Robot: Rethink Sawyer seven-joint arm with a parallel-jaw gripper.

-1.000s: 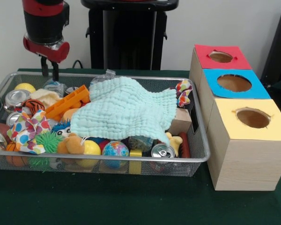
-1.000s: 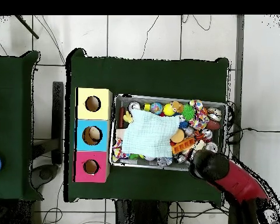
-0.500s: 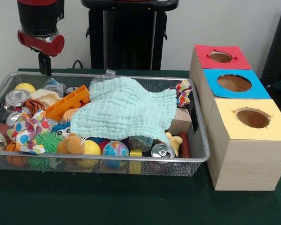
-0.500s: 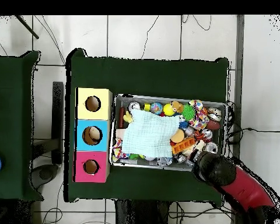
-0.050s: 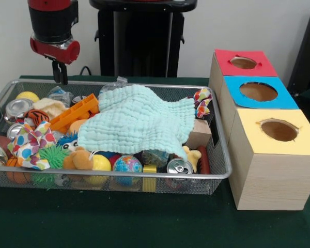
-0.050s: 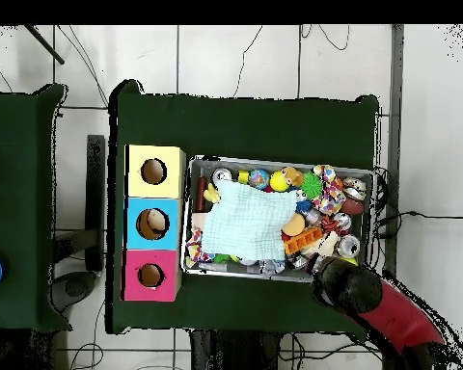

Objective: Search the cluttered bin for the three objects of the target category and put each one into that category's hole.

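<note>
- Something pale sits in the blue box (image 6: 154, 224) hole; red and yellow holes look empty, so most sorting seems left.
- Target category unclear; bin (image 5: 223, 155) is packed, with the cloth (image 5: 139, 123) running roughly 10-to-4 o'clock.
- Gripper (image 5: 58, 74) hovers over the bin's 11 o'clock corner, holding nothing; finger gap: cannot tell.

The mint cloth (image 5: 139, 121) hides much of the bin (image 5: 119, 178) (middle toys unseen).

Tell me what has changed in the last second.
Only the arm moved: the gripper swung left and slightly upward, then came back right, in the front view, above the basket's far rim. It holds nothing. The cloth, toys and boxes stayed put.
</note>
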